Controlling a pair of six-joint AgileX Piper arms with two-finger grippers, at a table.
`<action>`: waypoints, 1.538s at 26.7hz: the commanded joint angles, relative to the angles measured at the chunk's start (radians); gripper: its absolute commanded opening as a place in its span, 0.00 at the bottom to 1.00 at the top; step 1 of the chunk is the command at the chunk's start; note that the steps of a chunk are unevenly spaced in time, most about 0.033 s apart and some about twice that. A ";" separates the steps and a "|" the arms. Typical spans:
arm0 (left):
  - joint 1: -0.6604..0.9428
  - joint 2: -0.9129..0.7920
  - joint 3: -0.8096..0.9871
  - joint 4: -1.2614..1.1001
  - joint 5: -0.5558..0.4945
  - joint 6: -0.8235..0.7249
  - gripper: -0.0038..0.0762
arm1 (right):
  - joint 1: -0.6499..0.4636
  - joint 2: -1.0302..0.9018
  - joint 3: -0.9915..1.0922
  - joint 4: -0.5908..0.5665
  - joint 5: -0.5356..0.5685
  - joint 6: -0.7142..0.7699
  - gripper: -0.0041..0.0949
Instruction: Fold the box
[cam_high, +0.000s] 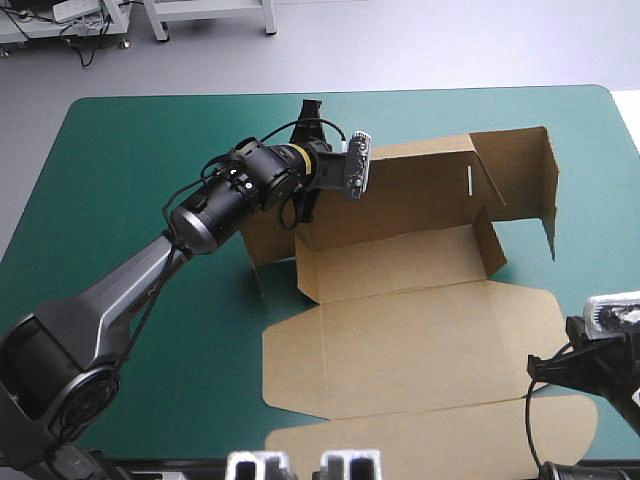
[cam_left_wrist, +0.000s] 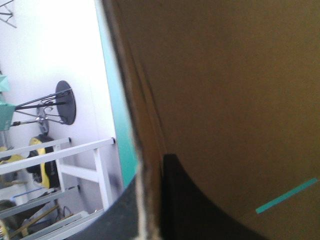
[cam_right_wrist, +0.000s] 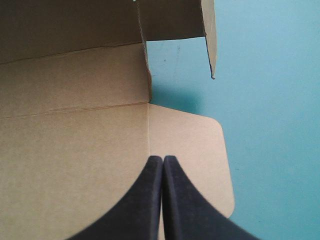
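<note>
Box wall partly behind left arm

The box, at frame centre, is plain brown board, paler on its flat lower panels. The desk cover around it is uniform teal-green. The left gripper and right gripper both have solid black fingers.

box: one;
grippers: two; left gripper, right gripper;
black fingers: four, two per gripper;
teal-green cover: one
</note>
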 joint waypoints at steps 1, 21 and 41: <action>-0.008 -0.060 -0.030 0.170 -0.086 -0.098 0.04 | -0.001 0.057 -0.060 0.005 -0.056 -0.015 0.03; -0.016 -0.087 0.193 0.455 -0.186 -0.426 0.04 | -0.001 0.173 -0.108 0.014 -0.130 -0.038 0.03; -0.018 -0.163 0.522 1.383 -0.273 -1.371 0.04 | -0.001 1.123 -0.944 0.405 0.029 -0.039 0.03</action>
